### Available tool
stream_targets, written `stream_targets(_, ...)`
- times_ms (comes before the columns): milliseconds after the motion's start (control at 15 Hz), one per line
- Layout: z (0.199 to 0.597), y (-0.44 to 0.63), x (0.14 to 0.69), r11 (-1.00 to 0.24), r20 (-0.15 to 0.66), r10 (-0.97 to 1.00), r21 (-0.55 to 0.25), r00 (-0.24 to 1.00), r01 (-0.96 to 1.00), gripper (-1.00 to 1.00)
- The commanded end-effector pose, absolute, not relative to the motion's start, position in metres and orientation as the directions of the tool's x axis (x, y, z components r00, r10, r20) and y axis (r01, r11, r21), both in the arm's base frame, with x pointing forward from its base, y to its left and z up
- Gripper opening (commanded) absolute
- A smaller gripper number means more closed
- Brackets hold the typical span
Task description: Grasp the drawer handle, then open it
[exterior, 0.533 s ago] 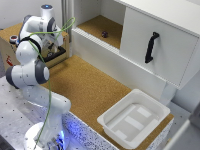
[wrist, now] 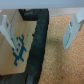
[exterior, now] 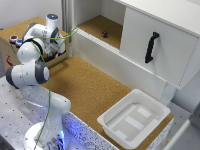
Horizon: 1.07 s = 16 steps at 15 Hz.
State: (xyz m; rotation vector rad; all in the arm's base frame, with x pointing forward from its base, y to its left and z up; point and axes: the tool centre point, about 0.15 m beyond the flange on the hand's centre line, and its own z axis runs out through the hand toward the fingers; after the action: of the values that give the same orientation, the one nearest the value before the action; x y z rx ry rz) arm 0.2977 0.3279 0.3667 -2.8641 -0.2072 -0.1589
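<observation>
The drawer handle is a thick black bar on the drawer, a cardboard box at the exterior view's left. My gripper is just above it at the exterior view's left, pointing down over the cardboard box. In the wrist view the gripper is open and empty, with its pale fingers wide apart above the box edge and the cork surface. The handle shows between the fingers in the wrist view.
A shallow white plastic tub sits on the cork surface in front of the cabinet. A small dark object lies in the open cabinet compartment. The black drawer handle runs along the blue-printed cardboard box.
</observation>
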Motion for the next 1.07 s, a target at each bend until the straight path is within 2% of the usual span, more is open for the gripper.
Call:
stream_targets(0, 0.328, 0.338, 0.326, -0.937, 0.128, 0.089, -0.324, 0.988, 0.127, 1.0)
stream_targets(267, 0.311, 0.35, 0.343, -0.919, 0.147, 0.108, -0.363, 0.983, 0.155, 1.0)
stream_targets(667, 0.295, 0.36, 0.347, -0.886, 0.084, 0.085, -0.449, 0.993, 0.114, 1.0)
stream_targets(1000, 0.293, 0.358, 0.344, -0.877, 0.087, 0.056, -0.473, 0.995, 0.091, 1.0)
